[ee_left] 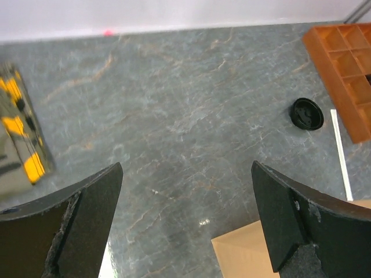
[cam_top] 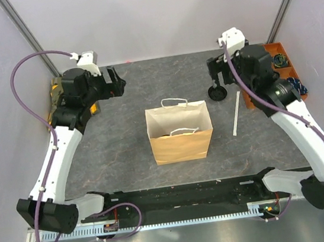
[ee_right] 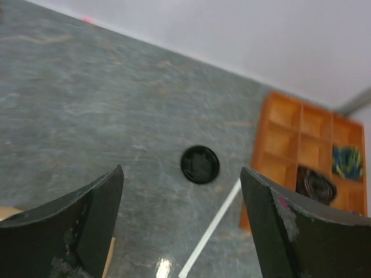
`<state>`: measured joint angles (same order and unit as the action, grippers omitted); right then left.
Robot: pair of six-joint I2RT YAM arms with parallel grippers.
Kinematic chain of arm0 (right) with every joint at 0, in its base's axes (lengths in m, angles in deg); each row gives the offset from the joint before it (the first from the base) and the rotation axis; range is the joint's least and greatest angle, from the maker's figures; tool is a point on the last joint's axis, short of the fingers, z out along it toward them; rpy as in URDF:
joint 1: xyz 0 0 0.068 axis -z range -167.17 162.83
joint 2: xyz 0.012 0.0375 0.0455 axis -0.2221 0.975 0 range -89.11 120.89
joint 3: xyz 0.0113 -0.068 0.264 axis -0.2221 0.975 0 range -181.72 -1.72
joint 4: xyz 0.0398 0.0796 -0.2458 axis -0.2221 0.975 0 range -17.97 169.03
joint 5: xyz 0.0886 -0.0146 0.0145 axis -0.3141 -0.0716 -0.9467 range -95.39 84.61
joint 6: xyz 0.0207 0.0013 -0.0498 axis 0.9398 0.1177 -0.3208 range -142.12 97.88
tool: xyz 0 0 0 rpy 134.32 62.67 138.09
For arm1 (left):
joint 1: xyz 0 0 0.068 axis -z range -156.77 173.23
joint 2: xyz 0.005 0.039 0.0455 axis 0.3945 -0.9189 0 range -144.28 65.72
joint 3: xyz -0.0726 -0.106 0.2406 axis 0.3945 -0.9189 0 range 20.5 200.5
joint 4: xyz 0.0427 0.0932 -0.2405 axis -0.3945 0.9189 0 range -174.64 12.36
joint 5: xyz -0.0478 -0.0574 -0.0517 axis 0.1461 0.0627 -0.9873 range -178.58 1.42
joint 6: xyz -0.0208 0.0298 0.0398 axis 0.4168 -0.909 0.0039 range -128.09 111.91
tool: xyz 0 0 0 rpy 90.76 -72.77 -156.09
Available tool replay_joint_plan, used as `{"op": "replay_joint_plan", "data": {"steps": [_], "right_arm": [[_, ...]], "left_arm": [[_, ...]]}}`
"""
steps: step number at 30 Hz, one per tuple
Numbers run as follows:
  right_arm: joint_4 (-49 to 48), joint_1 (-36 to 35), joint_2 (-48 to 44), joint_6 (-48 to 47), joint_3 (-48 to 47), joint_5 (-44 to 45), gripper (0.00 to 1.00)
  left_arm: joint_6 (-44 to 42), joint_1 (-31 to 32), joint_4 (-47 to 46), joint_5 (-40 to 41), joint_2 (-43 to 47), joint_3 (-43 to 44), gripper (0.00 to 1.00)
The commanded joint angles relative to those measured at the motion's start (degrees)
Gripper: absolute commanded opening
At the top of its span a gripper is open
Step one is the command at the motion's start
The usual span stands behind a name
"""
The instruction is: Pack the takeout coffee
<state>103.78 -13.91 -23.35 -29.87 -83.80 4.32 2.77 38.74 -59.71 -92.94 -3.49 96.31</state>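
Note:
The takeout coffee cup is out of view; only a round black lid [cam_top: 217, 93] [ee_left: 306, 113] [ee_right: 200, 164] lies flat on the grey table. A brown paper bag with white handles [cam_top: 179, 132] stands upright and open at the table's middle, and its corner [ee_left: 246, 255] shows in the left wrist view. My right gripper [cam_top: 220, 79] [ee_right: 181, 171] hangs open well above the lid, holding nothing. At the back left my left gripper [cam_top: 117, 79] [ee_left: 185, 168] stands wide open over bare table, well away from the lid.
A white straw [cam_top: 236, 114] [ee_left: 341, 152] [ee_right: 211, 234] lies right of the bag. An orange compartment tray [cam_top: 280, 57] [ee_left: 342, 69] [ee_right: 293, 139] with small items sits at the back right. A yellow-and-black object [cam_top: 57, 94] [ee_left: 23, 133] rests at the back left by the wall.

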Motion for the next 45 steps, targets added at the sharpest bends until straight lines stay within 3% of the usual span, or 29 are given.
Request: {"op": "replay_joint_plan", "data": {"steps": [1, 4, 8, 12, 32, 45], "right_arm": [[10.59, 8.27, 6.73, 10.46, -3.26, 2.32, 0.88], [14.55, 13.02, 10.78, 11.52, -1.77, 1.8, 0.8], [17.73, 19.87, 15.71, 16.08, 1.74, -1.09, 0.58], [16.51, 24.62, 19.4, 17.15, 4.3, -3.03, 0.49], [10.62, 29.29, 42.86, 18.82, 0.0, -6.99, 0.33], [11.58, 29.99, 50.43, 19.79, -5.1, -5.94, 0.29]], "left_arm": [[7.43, -5.66, 3.72, -6.8, -3.47, 3.29, 1.0], [7.78, -6.89, 3.81, -6.8, -4.0, 2.59, 1.0], [8.66, -7.95, 3.99, -6.19, -4.62, 1.63, 1.0], [9.27, -8.21, 3.73, -6.19, -4.0, 0.39, 1.0], [7.17, -8.21, 3.72, -4.78, -4.71, -0.14, 1.0], [4.0, -8.3, 5.04, -3.99, -7.17, 2.06, 1.0]]}}
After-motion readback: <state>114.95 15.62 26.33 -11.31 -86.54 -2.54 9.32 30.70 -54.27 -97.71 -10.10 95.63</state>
